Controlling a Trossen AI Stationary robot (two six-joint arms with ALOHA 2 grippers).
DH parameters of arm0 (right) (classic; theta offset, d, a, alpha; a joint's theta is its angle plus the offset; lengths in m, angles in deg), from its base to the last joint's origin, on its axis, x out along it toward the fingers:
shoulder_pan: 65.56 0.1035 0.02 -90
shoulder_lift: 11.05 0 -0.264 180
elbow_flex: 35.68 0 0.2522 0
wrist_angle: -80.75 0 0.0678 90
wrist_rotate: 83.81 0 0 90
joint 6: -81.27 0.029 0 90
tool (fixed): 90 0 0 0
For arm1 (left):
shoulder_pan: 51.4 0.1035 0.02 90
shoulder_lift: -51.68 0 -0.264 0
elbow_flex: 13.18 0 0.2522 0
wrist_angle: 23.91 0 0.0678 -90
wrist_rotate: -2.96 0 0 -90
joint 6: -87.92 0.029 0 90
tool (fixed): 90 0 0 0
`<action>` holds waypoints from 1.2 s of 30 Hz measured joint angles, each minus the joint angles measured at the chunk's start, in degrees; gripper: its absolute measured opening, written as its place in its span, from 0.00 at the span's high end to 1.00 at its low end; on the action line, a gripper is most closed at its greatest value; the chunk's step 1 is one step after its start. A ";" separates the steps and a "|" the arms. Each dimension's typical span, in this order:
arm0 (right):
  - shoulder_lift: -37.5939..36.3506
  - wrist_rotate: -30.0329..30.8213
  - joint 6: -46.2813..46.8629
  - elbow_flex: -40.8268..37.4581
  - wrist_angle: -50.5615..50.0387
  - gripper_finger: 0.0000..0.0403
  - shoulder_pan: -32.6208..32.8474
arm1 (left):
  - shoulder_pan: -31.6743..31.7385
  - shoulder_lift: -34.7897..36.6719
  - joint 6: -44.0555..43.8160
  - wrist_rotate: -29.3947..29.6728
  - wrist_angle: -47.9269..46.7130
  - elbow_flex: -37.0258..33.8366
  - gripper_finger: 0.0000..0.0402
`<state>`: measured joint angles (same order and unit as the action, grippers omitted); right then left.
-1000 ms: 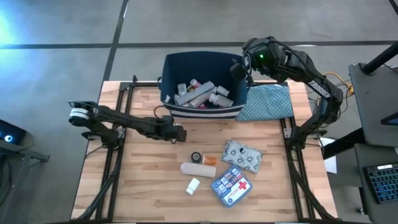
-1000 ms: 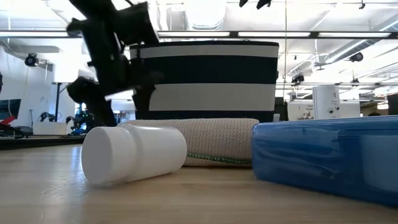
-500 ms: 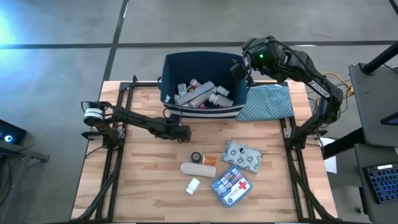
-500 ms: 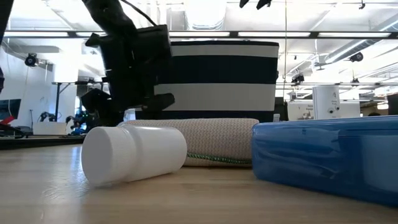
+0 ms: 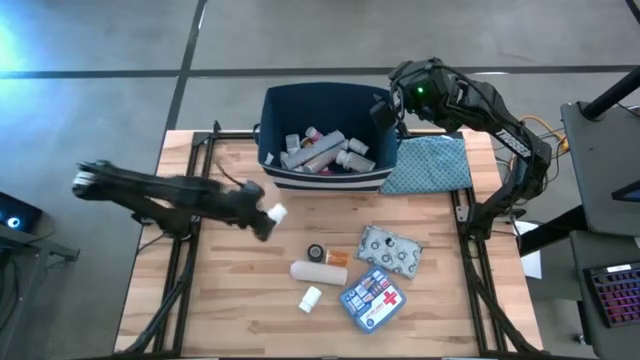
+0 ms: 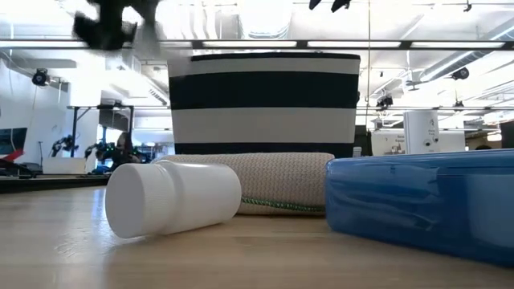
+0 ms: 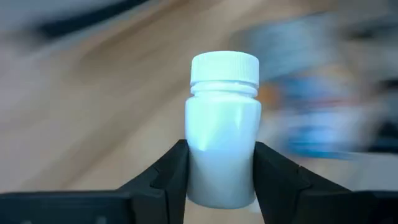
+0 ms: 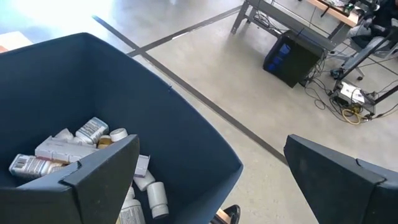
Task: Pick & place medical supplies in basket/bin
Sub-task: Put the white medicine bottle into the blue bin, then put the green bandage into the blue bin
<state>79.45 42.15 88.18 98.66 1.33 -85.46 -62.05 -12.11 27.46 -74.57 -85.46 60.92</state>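
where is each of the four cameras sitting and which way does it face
High view: above the table, looking straight down; both arms show, the left gripper holding a white pill bottle, the right gripper over the bin.
Low view: at table-top height, looking level at a lying bottle, a bandage roll and the bin; a blurred arm at top left.
Left wrist view: behind its own fingers, clamped on the bottle.
Right wrist view: looking down past open fingers into the bin.
Shared: high and left wrist views both show the held bottle.

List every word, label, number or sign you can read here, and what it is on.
Red cross sign: on the blue first-aid pouch.
Labels on the bottles in the navy bin: print too small to read.
White pill bottle in the left gripper: no print visible.
No other readable text.
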 joint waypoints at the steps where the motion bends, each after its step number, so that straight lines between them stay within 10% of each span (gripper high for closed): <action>1: 0.00 0.00 0.02 0.00 0.11 0.03 0.00 | -1.07 3.40 3.01 0.08 4.89 0.50 0.68; 9: 0.00 0.02 -0.26 0.00 2.30 0.03 0.00 | 3.57 18.53 43.26 21.86 44.46 -2.36 0.62; 19: 0.04 0.04 0.44 0.00 2.33 0.03 0.00 | 26.30 0.22 42.55 9.91 43.48 -1.56 0.56; 29: 0.04 -0.85 2.31 0.00 -7.54 0.03 0.13 | 25.17 -10.26 43.69 10.21 2.23 26.62 0.32; 36: 0.02 -23.03 4.93 -0.57 -21.32 0.03 1.45 | 14.66 -8.81 43.49 10.28 -15.44 38.44 0.31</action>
<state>79.47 19.12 93.12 98.09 -19.99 -84.01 -47.39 -20.92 70.95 -64.29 -100.90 99.37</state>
